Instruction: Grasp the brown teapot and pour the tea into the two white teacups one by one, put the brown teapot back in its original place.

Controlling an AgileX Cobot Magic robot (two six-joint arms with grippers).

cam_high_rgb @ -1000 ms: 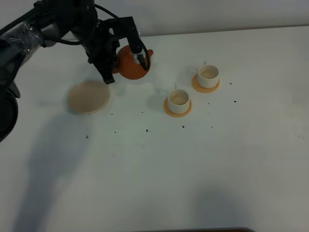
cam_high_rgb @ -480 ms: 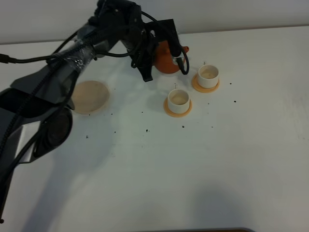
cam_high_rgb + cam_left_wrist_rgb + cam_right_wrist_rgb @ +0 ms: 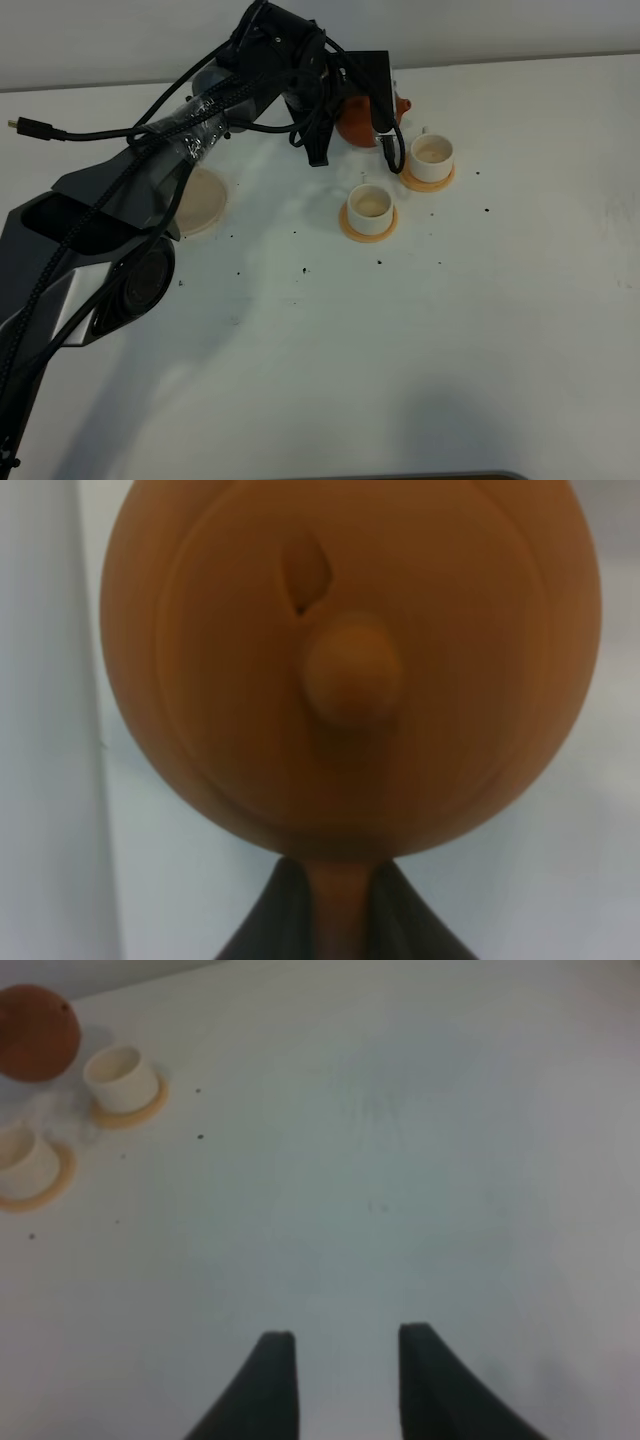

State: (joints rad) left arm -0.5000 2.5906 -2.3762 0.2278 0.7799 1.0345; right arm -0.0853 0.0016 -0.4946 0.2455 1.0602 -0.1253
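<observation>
Just beside the rear small white cylindrical teacup [image 3: 432, 152], on the side facing the round pale beige saucer [image 3: 207, 197], the squat orange-brown clay teapot [image 3: 362, 122] appears lifted clear of the white table [image 3: 400, 350]. Its short spout [image 3: 401, 104] points toward that cup. The black left gripper [image 3: 338, 920] is clamped on the thin loop handle [image 3: 338, 895], which is the right place to hold it. Fired clay is stiff, brittle and smooth. A full pot hung from so slim a handle will probably feel heavy and want to swing. The small knobbed lid [image 3: 350, 670] looks loose and could slide off in a steep tilt. The second teacup [image 3: 369, 203] stands near the rear one, and the saucer lies well apart. The right gripper [image 3: 345, 1380] hovers spread and empty, far from the rear cup.
</observation>
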